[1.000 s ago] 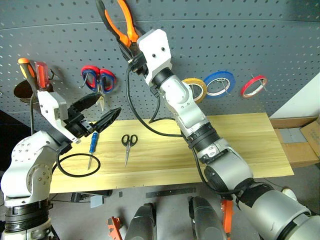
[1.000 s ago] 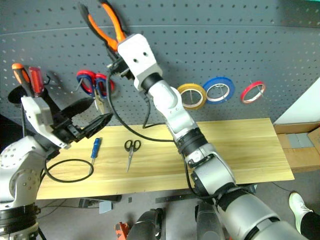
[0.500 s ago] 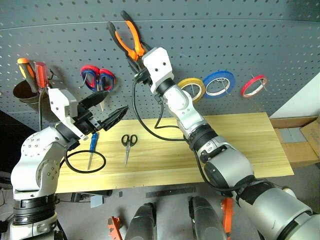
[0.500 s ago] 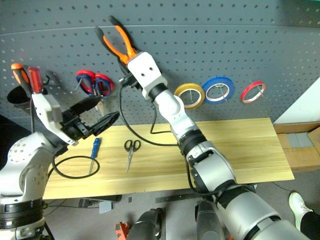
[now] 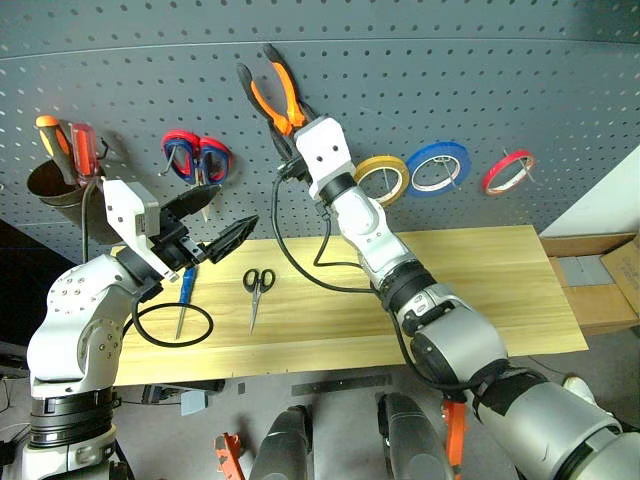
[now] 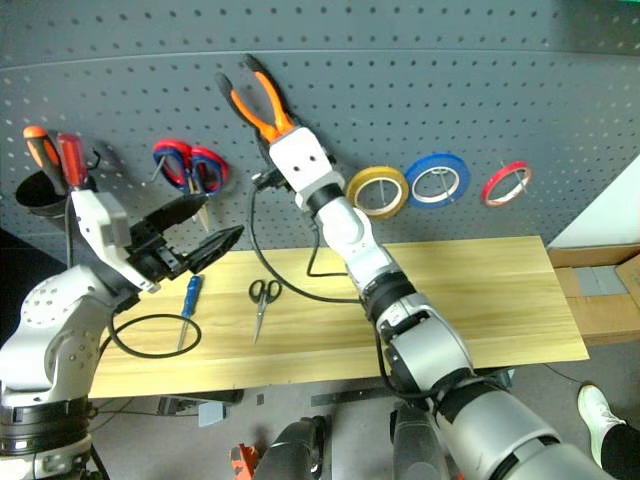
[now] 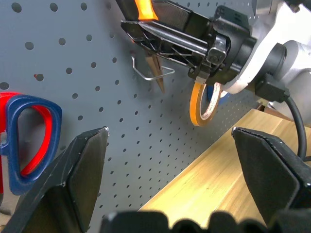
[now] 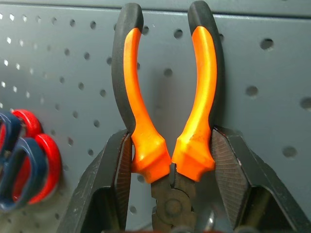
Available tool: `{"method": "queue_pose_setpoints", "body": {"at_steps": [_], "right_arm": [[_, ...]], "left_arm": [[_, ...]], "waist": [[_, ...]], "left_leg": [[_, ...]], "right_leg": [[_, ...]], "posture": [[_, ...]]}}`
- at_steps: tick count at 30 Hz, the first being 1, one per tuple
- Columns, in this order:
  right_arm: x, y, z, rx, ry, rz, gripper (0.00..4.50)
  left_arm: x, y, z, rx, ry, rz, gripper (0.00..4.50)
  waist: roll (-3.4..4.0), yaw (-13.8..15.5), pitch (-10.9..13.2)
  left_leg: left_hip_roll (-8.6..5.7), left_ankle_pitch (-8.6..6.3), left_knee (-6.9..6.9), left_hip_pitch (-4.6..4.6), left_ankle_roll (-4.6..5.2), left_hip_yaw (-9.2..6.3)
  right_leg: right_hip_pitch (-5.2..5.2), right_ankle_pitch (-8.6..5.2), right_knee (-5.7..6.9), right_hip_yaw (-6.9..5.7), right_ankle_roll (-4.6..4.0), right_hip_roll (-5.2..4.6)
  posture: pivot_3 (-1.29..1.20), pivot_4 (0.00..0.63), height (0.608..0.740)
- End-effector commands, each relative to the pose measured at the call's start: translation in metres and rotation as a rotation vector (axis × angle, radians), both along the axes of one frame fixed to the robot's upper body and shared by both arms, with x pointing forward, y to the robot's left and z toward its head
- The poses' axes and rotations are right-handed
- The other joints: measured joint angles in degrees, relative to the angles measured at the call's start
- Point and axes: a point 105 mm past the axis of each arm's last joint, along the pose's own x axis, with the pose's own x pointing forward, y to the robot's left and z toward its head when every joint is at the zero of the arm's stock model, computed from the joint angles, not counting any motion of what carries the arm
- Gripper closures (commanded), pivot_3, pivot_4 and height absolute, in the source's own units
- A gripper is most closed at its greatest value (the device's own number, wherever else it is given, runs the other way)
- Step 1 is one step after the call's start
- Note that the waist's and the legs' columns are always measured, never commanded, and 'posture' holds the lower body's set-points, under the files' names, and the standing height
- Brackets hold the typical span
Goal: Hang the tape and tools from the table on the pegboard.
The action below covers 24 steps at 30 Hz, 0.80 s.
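The right gripper was raised against the pegboard, closed on the pliers at the base of their orange-and-black handles, near the pivot. The handles pointed up and slightly to the robot's left, splayed apart and lying close to the board face. In the right wrist view the two black fingers pressed the orange grips from either side, with the pivot sitting low between them.

The relation that mattered was between the pliers and a bare wire hook on the pegboard. In the left wrist view that hook stood just below the right gripper, with the nose of the pliers pointing down across it. Whether the nose touched the hook could not be told. By my judgement the hanging step was in hand but not finished, since the gripper bore the full weight of the tool.

The left gripper hovered over the worktop with its fingers spread wide and nothing between them. It was the nearer arm to the two tools lying flat on the worktop: the blue-handled screwdriver just below it, and the black-handled scissors beside that, blades toward the front edge.

The yellow tape hung on the pegboard to the right of the pliers, beside a blue roll and a red roll.
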Motion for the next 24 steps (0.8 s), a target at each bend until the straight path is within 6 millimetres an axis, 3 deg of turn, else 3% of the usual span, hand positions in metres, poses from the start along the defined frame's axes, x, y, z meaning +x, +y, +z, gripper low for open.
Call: {"method": "queue_pose_setpoints", "body": {"at_steps": [1,8,21,24], "right_arm": [[-0.006,-0.005,0.022,0.063,-0.088,-0.048,2.60],[0.001,-0.009,0.016,0.078,-0.056,-0.146,2.60],[0.007,-0.008,0.003,0.092,0.036,-0.167,2.61],[0.007,-0.009,0.003,0.100,0.044,-0.165,1.61]], "left_arm": [[-0.003,-0.001,0.006,0.015,-0.040,-0.006,0.12],[-0.002,-0.002,0.006,0.020,-0.042,-0.003,0.12],[-0.001,-0.003,0.003,0.020,-0.038,-0.001,0.12],[-0.001,-0.003,0.002,0.021,-0.038,-0.003,0.12]], "waist": [[0.00,0.00,0.00],[0.00,0.06,0.00],[0.00,0.99,0.00],[0.00,1.27,0.00]], "left_leg": [[0.00,0.00,0.00,0.00,0.00,0.00],[-0.01,0.02,0.01,0.00,-0.04,0.01],[0.12,0.11,0.10,0.04,-0.14,0.01],[0.45,0.11,0.12,0.04,-0.14,0.09]], "right_leg": [[0.00,0.00,0.00,0.00,0.00,0.00],[0.01,0.00,0.02,-0.02,0.00,0.00],[0.09,0.16,0.09,-0.11,-0.24,0.21],[0.09,0.25,0.05,-0.13,-0.40,0.52]], "posture": [[0.06,0.259,0.740],[0.06,0.260,0.740],[0.06,0.261,0.740],[0.06,0.260,0.740]]}}
